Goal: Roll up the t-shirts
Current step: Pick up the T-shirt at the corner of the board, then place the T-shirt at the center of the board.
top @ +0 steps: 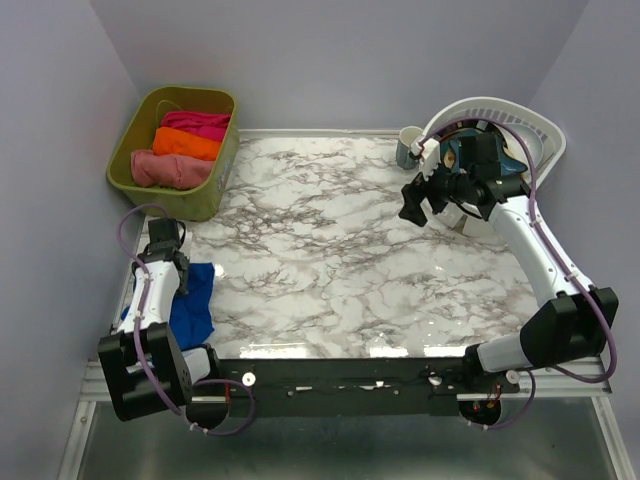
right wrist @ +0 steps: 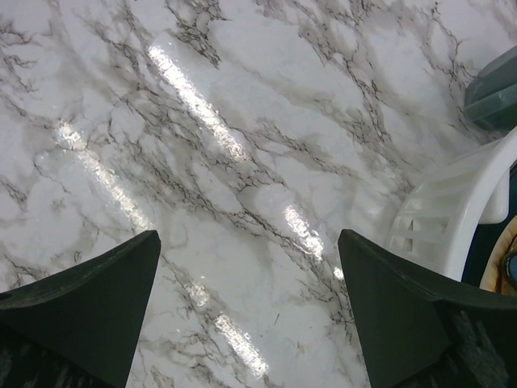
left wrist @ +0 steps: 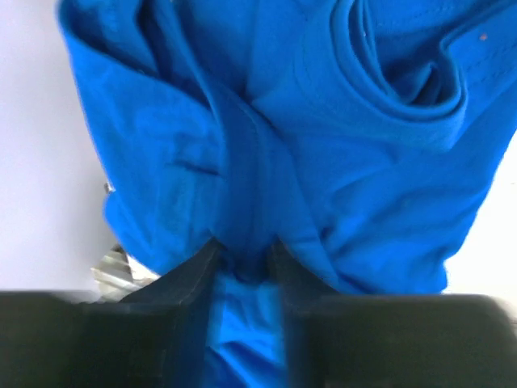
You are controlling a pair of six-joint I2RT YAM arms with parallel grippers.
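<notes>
The left end effector (left wrist: 242, 257) pinched a fold of the one blue t-shirt (left wrist: 339, 162), which lay bunched at the near left edge of the table (top: 330, 260). The right end effector (right wrist: 249, 242) stood wide and empty above the marble, beside one white basket (top: 545, 135). One mug (top: 408, 150) stood just beside that basket. One green bin (top: 218, 175) at the far left held three rolled garments (top: 185, 143).

ROBOTICS LAB TEST CELL: left arm (top: 143, 305) and right arm (top: 530, 235) bolted along a marble-patterned table (top: 330, 250) — boxed in by lavender walls (top: 330, 60) (props: a green bin (top: 180, 200) of rolled cloths (top: 185, 145), a white basket (top: 545, 135), a blue t-shirt (top: 195, 305)).
</notes>
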